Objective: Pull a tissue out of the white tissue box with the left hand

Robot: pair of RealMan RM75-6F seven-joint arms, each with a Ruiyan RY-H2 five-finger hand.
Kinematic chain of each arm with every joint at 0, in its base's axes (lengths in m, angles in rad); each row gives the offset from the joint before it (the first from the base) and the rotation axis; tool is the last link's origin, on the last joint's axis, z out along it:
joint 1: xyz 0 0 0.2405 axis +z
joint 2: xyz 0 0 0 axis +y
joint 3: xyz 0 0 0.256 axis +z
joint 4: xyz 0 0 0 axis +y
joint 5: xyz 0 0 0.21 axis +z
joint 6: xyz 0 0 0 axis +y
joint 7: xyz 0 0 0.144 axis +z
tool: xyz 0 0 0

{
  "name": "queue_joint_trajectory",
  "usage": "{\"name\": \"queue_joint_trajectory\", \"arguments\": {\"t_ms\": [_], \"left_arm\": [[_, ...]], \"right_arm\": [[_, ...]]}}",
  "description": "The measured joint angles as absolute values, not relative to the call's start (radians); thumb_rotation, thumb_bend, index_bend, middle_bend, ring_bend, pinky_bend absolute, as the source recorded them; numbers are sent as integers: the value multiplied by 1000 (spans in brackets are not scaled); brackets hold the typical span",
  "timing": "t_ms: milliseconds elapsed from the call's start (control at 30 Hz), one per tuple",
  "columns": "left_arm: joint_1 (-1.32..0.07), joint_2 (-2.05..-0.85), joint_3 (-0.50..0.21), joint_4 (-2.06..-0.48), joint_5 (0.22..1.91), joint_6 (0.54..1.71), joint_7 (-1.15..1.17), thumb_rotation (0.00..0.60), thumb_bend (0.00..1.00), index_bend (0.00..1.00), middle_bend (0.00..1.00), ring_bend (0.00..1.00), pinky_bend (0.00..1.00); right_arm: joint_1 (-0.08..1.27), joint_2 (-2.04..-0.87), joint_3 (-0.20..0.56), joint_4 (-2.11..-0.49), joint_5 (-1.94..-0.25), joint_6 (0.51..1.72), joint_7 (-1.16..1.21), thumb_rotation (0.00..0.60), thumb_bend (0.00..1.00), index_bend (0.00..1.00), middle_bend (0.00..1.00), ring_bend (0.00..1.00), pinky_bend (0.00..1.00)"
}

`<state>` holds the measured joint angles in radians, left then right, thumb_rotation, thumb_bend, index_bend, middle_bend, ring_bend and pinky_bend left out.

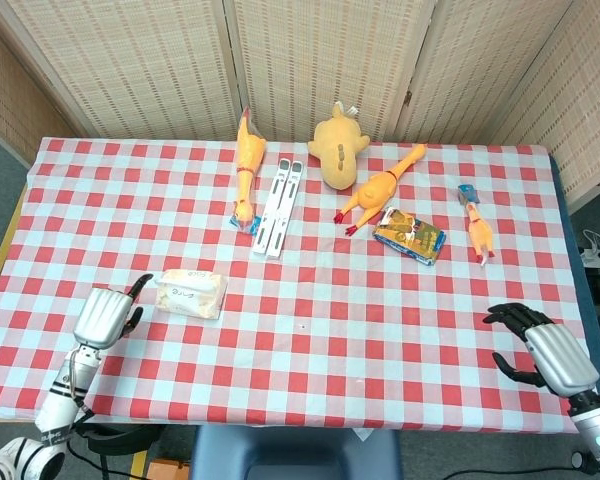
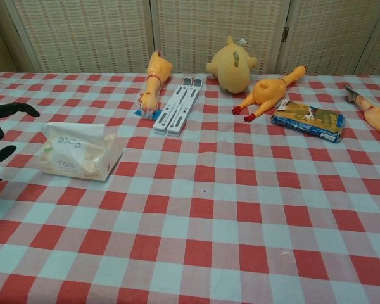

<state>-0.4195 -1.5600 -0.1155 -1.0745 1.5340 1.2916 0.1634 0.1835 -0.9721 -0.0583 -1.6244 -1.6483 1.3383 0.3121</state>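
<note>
Hovering just left of the tissue box (image 1: 191, 293), left hand (image 1: 106, 316) has fingers spread, empty; no tissue pulled yet.

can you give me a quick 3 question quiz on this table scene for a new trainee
1. True or false: the left hand holds a tissue.
2. Which lies nearest the tissue pack? A) left hand B) white folded stand C) blue snack packet
3. Fill in: the right hand hovers at the table's ____ corner, as the robot sees it.

Key: 1. False; its fingers are apart beside the pack, holding nothing. 2. A. 3. Near right.
</note>
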Motion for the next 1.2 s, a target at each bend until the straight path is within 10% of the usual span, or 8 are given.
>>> {"name": "queue_joint_trajectory", "arguments": {"t_ms": [333,633,1200], "left_arm": [[-475,-1618,-133,-1023,1510,1245,179,600,449,251,943,960,941],[-501,-1692,-149,-925,1480,1244,163,600,617,580,957,968,943],[-501,-1669,-181,-945,1485,1387,185,600,630,597,958,969,943]], "right_arm": [[183,-966,-58,-1623,-1649,1343,327,600,311,311,230,150,274],[190,-965,-60,-1626,-1643,1319,316,600,311,312,230,151,274],[203,-954,-68,-1640,-1638,1286,308,600,311,312,230,151,274]]}}
